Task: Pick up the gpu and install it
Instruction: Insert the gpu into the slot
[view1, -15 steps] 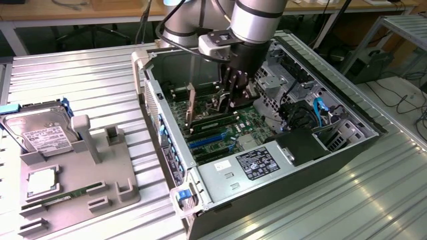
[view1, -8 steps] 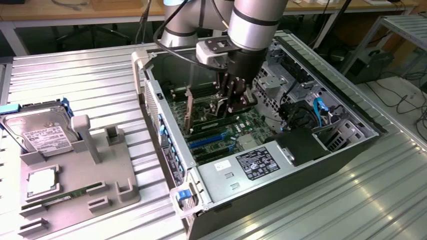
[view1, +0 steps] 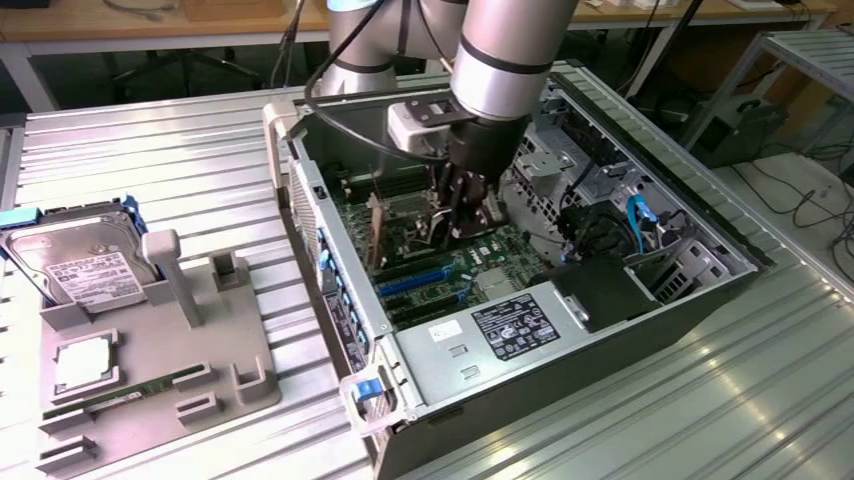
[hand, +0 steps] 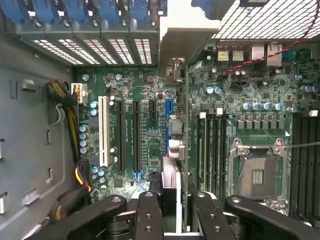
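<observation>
My gripper (view1: 467, 205) is down inside the open computer case (view1: 694, 300), just above the green motherboard (view1: 461, 265). In the wrist view its black fingers (hand: 149, 212) are shut on the gpu (hand: 181, 145), which is seen edge-on as a thin dark card. The card runs from between the fingers toward its silvery end bracket (hand: 172, 47) at the case's rear wall. It hangs over the board between the black expansion slots (hand: 136, 135) and the memory slots (hand: 210, 145), close to a short blue slot (hand: 169, 107). Whether it touches the board I cannot tell.
An empty CPU socket (hand: 257, 172) lies beside the memory slots. The power supply (view1: 514, 325) fills the case's near end, with cables (view1: 641, 230) at the exterior view's right. Outside, a grey fixture (view1: 200, 380) holds a hard drive (view1: 80, 265), a CPU (view1: 83, 365) and a RAM stick (view1: 120, 400).
</observation>
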